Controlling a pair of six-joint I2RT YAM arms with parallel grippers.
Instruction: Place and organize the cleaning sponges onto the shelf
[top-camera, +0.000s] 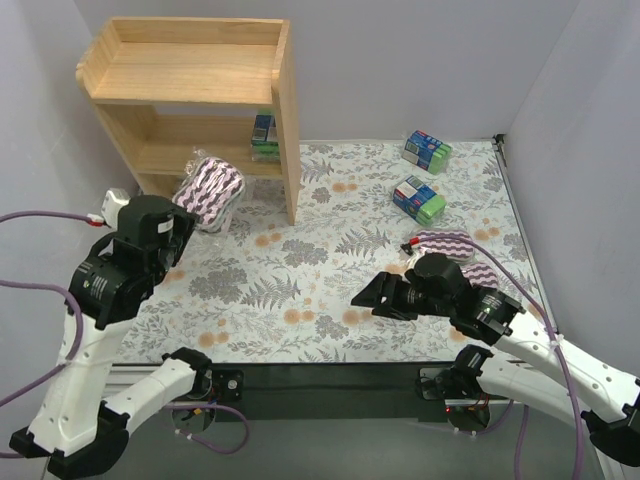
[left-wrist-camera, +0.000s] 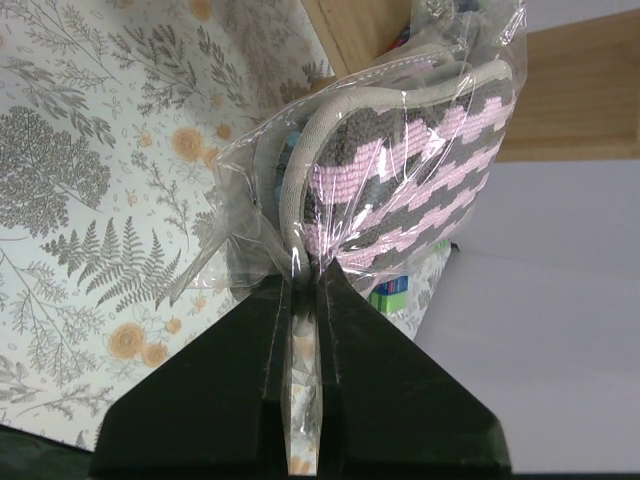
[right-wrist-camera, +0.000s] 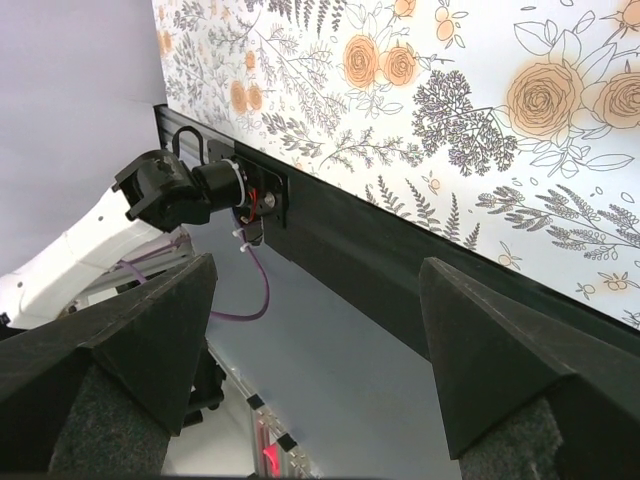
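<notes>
My left gripper (left-wrist-camera: 304, 280) is shut on the clear wrap of a purple-and-white zigzag sponge (left-wrist-camera: 400, 170), pinching its edge. From above, this sponge (top-camera: 208, 192) hangs just in front of the lower tier of the wooden shelf (top-camera: 185, 75), with the left gripper (top-camera: 188, 217) below it. One blue-and-green pack (top-camera: 264, 137) stands on the lower tier by the right wall. Two more packs (top-camera: 427, 150) (top-camera: 419, 199) lie on the table at right. Two zigzag pads (top-camera: 445, 241) (top-camera: 492, 272) lie behind my right arm, partly hidden. The right gripper (top-camera: 368, 296) (right-wrist-camera: 315, 270) is open and holds nothing.
The floral cloth (top-camera: 330, 250) covers the table between the arms. The shelf's right side panel (top-camera: 290, 150) reaches down to the table beside the held sponge. Grey walls close in on both sides. A black rail (right-wrist-camera: 400, 260) runs along the near table edge.
</notes>
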